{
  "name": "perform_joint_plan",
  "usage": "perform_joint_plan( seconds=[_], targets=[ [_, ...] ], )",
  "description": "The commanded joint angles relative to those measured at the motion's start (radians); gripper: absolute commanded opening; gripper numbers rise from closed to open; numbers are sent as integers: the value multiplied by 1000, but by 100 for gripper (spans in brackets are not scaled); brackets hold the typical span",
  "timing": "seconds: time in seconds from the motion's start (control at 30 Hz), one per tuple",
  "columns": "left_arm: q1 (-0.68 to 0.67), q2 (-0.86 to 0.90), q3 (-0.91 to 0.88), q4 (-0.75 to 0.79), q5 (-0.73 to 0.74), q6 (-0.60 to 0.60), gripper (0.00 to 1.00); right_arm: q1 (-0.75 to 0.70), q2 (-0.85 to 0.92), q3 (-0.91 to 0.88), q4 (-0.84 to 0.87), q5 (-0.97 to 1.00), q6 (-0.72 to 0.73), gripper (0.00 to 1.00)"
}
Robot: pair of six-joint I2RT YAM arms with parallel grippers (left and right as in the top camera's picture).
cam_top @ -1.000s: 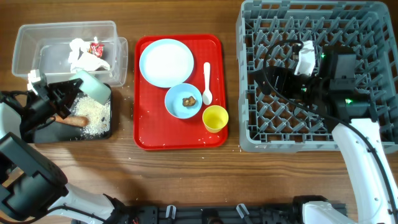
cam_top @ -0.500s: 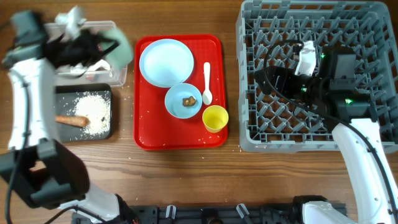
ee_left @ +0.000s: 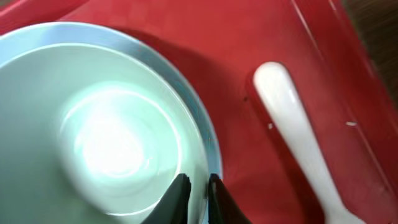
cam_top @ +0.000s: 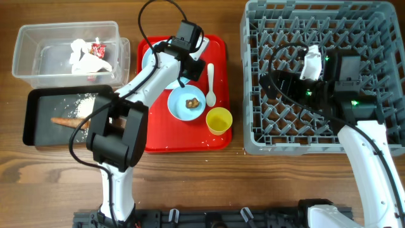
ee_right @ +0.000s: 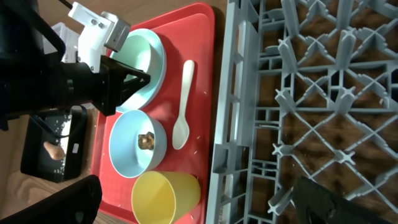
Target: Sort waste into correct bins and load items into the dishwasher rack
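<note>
My left gripper (ee_left: 198, 191) is just opening to let go of the rim of the pale green bowl (ee_left: 112, 130), one finger inside and one outside. The bowl rests on the pale blue plate (ee_left: 186, 81) on the red tray; seen from overhead, the left gripper (cam_top: 185, 71) covers most of them. The white spoon (cam_top: 211, 85), the pale blue bowl (cam_top: 183, 109) holding a brown lump (cam_top: 192, 101), and the yellow cup (cam_top: 219, 120) sit beside it. My right gripper (cam_top: 273, 79) hangs open and empty over the grey rack (cam_top: 253, 126).
The clear tub (cam_top: 38, 38) at the back left holds tissue (cam_top: 82, 58) and a red wrapper (cam_top: 98, 49). The black tray (cam_top: 31, 120) in front of it holds rice (cam_top: 79, 101) and a brown stick (cam_top: 63, 120). The red tray (cam_top: 152, 136) lies between the bins and the rack.
The left arm carried the green bowl from over the black tray, past the clear tub, to the plate on the red tray. The right arm has not moved.
</note>
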Motion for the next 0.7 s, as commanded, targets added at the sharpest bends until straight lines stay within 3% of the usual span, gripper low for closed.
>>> perform_joint_plan(
  seconds=[0.0, 0.03, 0.1, 0.17, 0.33, 0.53, 0.67],
  targets=[
    [12, -4, 2, -5, -26, 23, 15, -1, 9, 18, -11, 36, 1, 100],
    [12, -5, 2, -5, -30, 23, 23, -1, 10, 18, -9, 36, 1, 100],
    [12, -35, 24, -29, -65, -38, 55, -1, 9, 18, -9, 36, 1, 100],
    [12, -116, 82, -129, -60, -124, 66, -1, 10, 18, -8, 36, 1, 100],
    [11, -211, 74, -431, 162, -141, 61, -1, 10, 18, -9, 36, 0, 100],
    [-29, -210, -117, -446, 170, -117, 55, -1, 10, 18, -9, 35, 1, 100],
    [-79, -210, -180, -486, 169, 3, 57, -1, 9, 18, -10, 36, 1, 100]
  ],
)
